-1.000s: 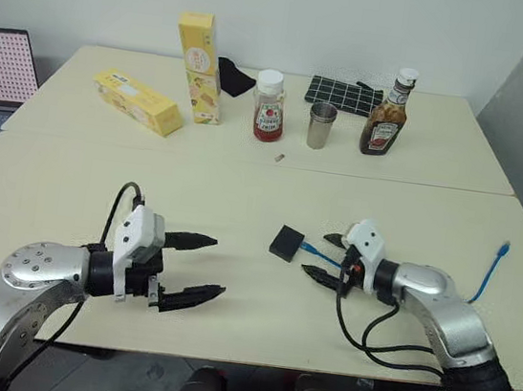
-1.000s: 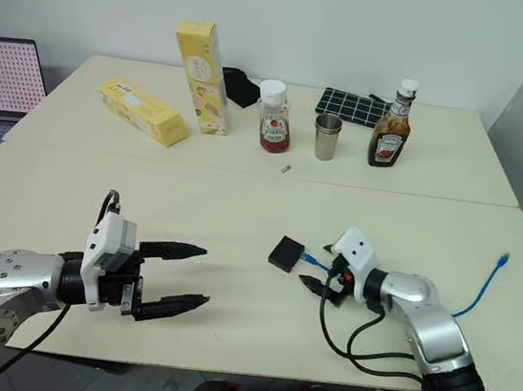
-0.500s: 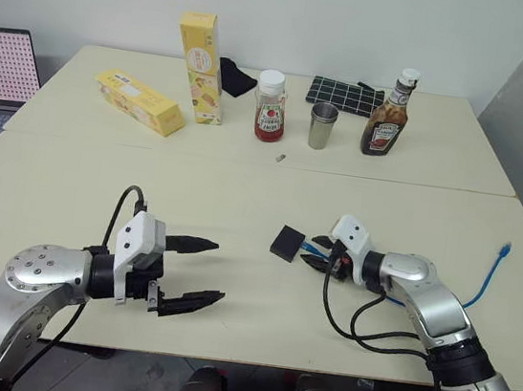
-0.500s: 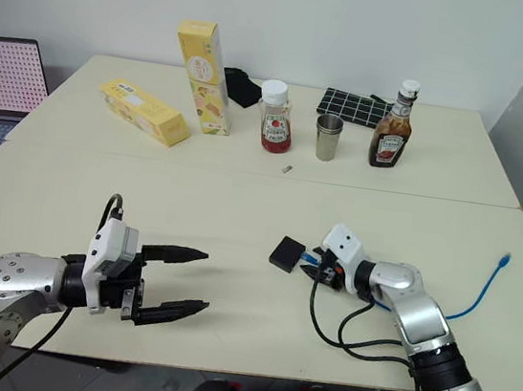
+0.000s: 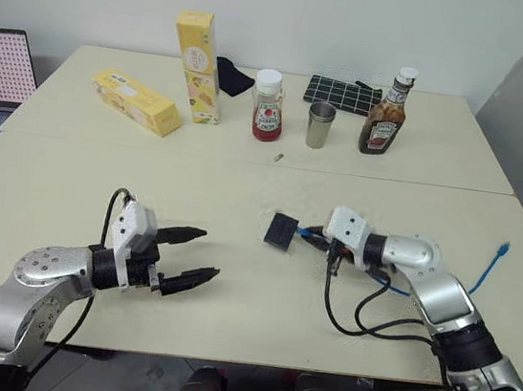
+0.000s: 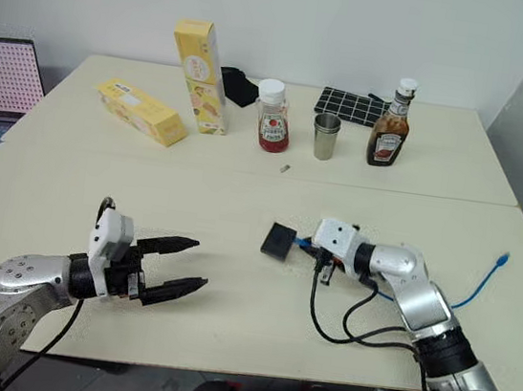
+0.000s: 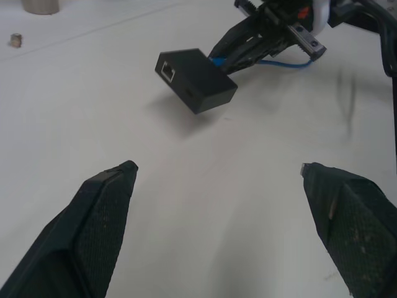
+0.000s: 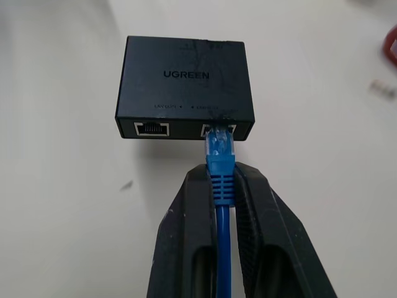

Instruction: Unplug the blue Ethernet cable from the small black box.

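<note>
Lifted since a second ago, the small black box (image 8: 184, 84) now hangs tilted off the worktop (image 5: 241, 203), its two ports facing the right hand (image 8: 220, 186), which pinches one blue Ethernet cable (image 8: 219, 171) lengthwise, still plugged in. Left hand (image 5: 191, 256) gapes wide, well apart.

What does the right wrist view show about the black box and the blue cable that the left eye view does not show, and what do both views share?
Right wrist view: the small black box has printed lettering on top and two ports on the near side. One port is empty; the blue Ethernet cable is plugged into the other. The right hand is shut on the cable's boot just behind the plug.

Left eye view: the open left hand apart from the box, the cable's free end near the table's right edge, and the bottles, cup and yellow cartons at the back.

Both: box, cable, and right hand.
</note>
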`<state>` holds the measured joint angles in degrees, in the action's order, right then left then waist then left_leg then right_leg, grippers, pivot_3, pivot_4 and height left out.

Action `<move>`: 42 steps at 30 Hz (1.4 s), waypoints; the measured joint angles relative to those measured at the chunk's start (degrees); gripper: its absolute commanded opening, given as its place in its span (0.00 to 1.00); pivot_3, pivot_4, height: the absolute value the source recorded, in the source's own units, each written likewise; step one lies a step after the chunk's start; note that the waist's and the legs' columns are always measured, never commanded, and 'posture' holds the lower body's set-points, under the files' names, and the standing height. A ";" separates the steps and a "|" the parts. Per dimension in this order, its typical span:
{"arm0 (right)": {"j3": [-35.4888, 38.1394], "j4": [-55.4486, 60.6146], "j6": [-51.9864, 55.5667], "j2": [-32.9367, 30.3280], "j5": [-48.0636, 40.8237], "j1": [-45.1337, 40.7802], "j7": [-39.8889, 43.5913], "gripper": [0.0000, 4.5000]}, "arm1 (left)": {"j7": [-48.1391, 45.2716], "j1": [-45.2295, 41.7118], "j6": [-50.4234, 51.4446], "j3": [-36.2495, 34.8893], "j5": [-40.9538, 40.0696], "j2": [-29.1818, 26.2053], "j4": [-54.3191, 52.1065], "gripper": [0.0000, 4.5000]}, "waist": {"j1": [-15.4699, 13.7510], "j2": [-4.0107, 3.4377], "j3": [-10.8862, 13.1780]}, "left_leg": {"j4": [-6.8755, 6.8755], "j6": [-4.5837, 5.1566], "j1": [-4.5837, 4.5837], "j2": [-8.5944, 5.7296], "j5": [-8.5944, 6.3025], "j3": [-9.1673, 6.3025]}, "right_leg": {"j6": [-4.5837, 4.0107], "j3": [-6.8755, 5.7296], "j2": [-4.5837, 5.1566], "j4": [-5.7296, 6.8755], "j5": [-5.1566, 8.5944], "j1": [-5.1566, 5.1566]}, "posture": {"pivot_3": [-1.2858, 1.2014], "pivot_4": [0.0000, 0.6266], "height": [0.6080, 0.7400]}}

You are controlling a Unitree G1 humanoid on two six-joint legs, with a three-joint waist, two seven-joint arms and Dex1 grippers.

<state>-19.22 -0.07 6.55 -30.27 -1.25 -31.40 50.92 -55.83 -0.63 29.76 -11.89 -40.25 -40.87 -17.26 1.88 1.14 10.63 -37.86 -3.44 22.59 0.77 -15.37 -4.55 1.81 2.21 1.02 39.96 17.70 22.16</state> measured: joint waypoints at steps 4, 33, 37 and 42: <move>-1.09 0.21 -12.06 0.80 2.40 -2.36 0.89 0.03 | 3.38 -2.99 8.34 -2.39 -9.07 0.42 -0.85 1.00 | 0.02 0.00 0.00 | -0.01 -0.01 0.01 -0.03 0.00 0.00 | 0.00 0.00 0.03 0.00 0.00 0.00 | 0.52 0.24 1.00; -4.48 -4.99 -32.34 4.64 9.70 -10.19 -1.24 0.03 | 13.84 -8.47 20.11 -2.07 -22.54 4.15 -2.83 0.17 | -0.03 0.01 -0.01 | -0.05 -0.03 -0.01 -0.04 0.02 -0.02 | 0.00 0.02 0.07 0.02 -0.01 -0.02 | 0.52 0.24 1.00; -4.51 -4.98 -32.79 4.47 9.94 -10.19 -1.24 0.03 | 13.85 -8.47 20.12 -2.04 -22.54 4.15 -2.81 0.17 | -0.03 0.01 -0.01 | -0.05 -0.03 -0.01 -0.04 0.02 -0.02 | 0.00 0.02 0.06 0.02 -0.01 -0.02 | 0.52 0.24 1.00; -4.64 -4.98 -36.09 3.45 11.80 -10.18 -1.16 0.30 | 13.80 -8.48 20.39 -1.93 -22.49 4.13 -1.93 0.17 | -0.03 0.01 -0.01 | -0.04 -0.03 -0.01 -0.04 0.02 -0.02 | 0.00 0.02 0.07 0.01 -0.01 -0.02 | 0.52 0.24 1.00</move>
<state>-23.86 -5.05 -29.54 -26.82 10.54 -41.58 49.76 -42.03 -9.11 50.16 -13.82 -62.74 -36.74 -19.19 1.86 1.15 10.62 -37.91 -3.47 22.58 0.73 -15.35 -4.57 1.81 2.23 1.09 39.98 17.69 22.14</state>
